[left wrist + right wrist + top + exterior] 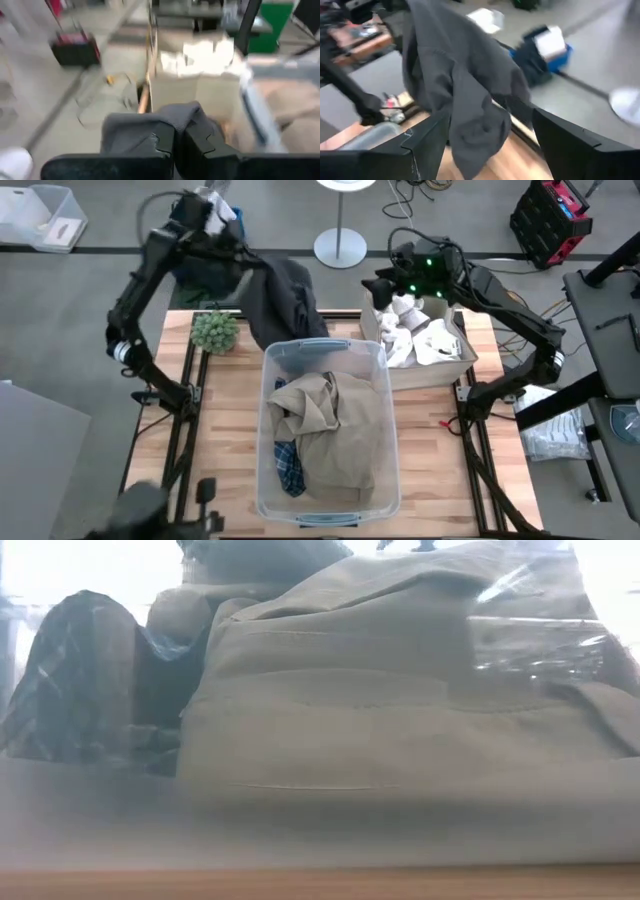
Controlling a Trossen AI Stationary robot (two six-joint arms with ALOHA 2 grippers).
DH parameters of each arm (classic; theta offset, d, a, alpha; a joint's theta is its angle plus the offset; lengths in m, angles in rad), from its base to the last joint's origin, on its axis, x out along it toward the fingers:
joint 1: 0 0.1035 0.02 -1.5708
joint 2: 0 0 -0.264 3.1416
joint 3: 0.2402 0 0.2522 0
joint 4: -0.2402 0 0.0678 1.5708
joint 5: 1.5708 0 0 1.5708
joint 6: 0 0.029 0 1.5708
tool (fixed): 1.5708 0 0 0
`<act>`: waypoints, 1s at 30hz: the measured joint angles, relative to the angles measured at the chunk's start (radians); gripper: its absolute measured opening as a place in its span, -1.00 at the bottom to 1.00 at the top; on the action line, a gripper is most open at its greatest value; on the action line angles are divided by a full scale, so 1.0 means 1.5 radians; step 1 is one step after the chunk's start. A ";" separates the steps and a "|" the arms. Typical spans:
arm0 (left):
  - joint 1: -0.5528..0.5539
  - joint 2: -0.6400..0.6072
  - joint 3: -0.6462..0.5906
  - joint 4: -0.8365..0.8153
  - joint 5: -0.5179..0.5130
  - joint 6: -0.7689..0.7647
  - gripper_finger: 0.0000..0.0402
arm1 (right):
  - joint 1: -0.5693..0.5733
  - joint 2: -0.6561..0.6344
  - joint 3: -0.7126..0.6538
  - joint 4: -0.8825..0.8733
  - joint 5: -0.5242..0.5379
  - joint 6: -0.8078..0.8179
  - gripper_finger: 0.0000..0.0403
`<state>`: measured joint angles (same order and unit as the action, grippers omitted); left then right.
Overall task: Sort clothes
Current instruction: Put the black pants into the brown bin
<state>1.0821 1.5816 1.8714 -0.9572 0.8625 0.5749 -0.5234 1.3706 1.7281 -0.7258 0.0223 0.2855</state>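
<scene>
Left gripper, raised behind the table, clamps the dark grey piece; right gripper open.

No readable text, labels, brands, numbers or signs in any view.
</scene>
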 joint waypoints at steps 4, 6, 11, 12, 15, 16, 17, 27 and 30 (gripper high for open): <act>-0.030 -0.013 0.115 0.010 0.008 -0.067 -1.00 | 0.018 0.062 0.094 0.023 -0.046 -0.064 0.41; -0.062 -0.009 0.178 0.010 -0.003 -0.091 -1.00 | 0.033 0.099 0.149 0.042 -0.050 -0.107 0.44; -0.156 0.016 0.327 0.020 -0.076 -0.150 -1.00 | 0.072 0.198 0.302 0.098 -0.055 -0.190 0.54; -0.175 0.010 0.320 0.051 -0.076 -0.171 -1.00 | 0.079 0.218 0.333 0.106 -0.057 -0.200 0.56; -0.211 -0.011 0.283 0.125 -0.078 -0.232 -1.00 | 0.098 0.274 0.421 0.117 -0.063 -0.224 0.62; -0.222 -0.011 0.283 0.129 -0.080 -0.245 -1.00 | 0.105 0.280 0.418 0.142 -0.071 -0.233 0.63; -0.235 -0.012 0.283 0.132 -0.082 -0.258 -1.00 | 0.111 0.278 0.403 0.175 -0.084 -0.230 0.64; -0.393 0.017 0.283 0.169 -0.137 -0.290 -1.00 | 0.135 0.310 0.394 0.252 -0.230 -0.177 0.38; -0.425 0.024 0.299 0.167 -0.194 -0.296 -0.99 | 0.156 0.301 0.395 0.256 -0.230 -0.190 -0.19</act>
<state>0.4446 1.6173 2.3203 -0.7063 0.5716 0.1313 -0.2897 1.8217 2.3209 -0.3413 -0.3231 -0.0002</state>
